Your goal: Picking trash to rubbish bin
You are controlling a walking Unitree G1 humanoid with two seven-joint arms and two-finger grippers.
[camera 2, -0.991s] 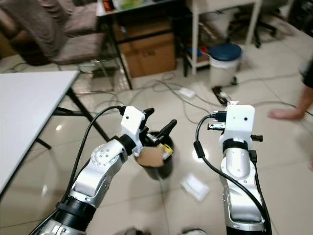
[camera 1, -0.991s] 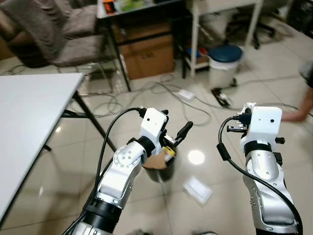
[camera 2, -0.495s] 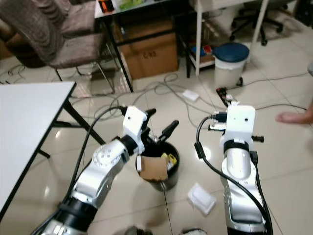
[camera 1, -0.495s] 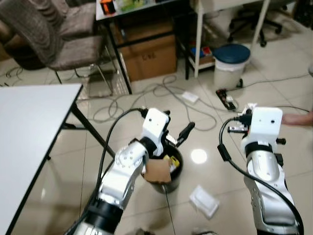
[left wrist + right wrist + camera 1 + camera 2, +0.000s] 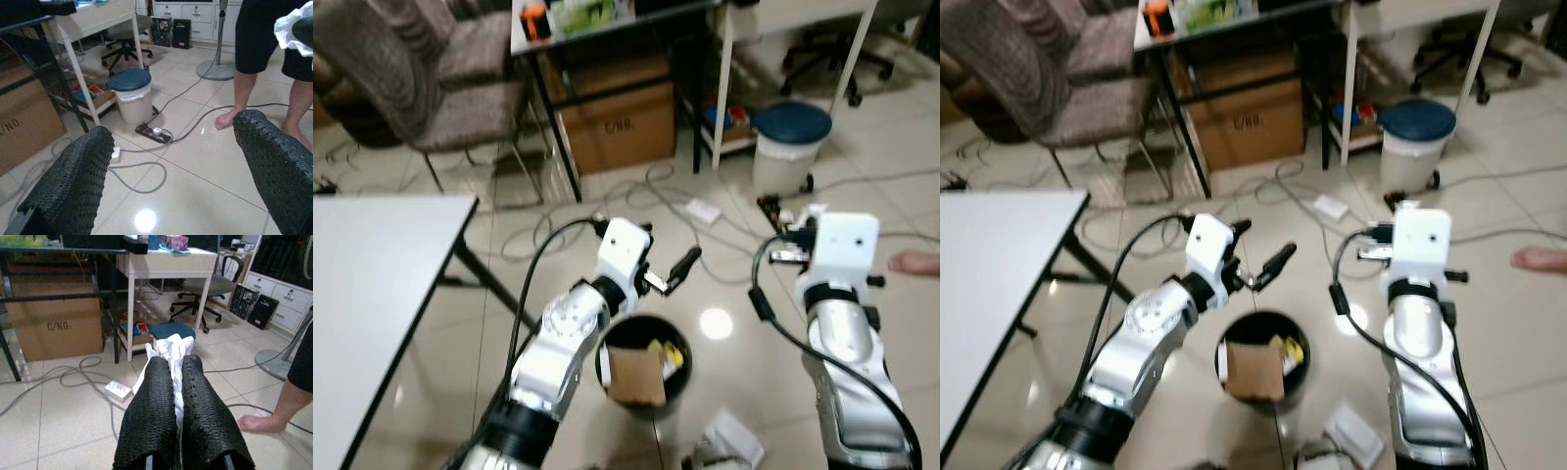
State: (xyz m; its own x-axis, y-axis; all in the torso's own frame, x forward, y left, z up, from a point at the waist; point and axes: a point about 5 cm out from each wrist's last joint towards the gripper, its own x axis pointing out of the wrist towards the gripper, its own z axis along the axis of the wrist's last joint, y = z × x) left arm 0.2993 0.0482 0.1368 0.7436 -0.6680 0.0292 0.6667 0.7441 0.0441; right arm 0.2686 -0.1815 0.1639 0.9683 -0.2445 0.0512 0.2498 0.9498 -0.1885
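I am looking down at a tiled floor with the small black rubbish bin (image 5: 643,367) standing right in front of me, between my two arms and a little nearer than both grippers. Inside it I am seeing a brown piece of cardboard (image 5: 637,374) leaning against the near wall and something yellow (image 5: 668,352) beside it on the right.

My left gripper (image 5: 664,272) is hovering above the far rim of the bin, its two black fingers (image 5: 73,181) spread wide apart with nothing between them. My right gripper (image 5: 177,382) is holding up at the right, a little higher than the left one and clear of the bin; its fingers are pressed together, pinching a crumpled white tissue (image 5: 168,350) that is sticking out past the tips.

On the floor near me, to the right of the bin, a flat white packet (image 5: 734,438) is lying by itself.

Farther off, grey cables (image 5: 651,201) are trailing across the tiles to a white adapter (image 5: 704,210) and a power strip (image 5: 153,133). Beyond them a white pedal bin with a dark blue lid (image 5: 791,147) is standing beside a white desk leg. A cardboard box (image 5: 618,123) is sitting under a dark table at the far centre, with a brown chair (image 5: 421,73) to its left. A white tabletop (image 5: 372,294) is filling my left side. A person's bare foot (image 5: 915,261) is resting on the tiles at the far right.
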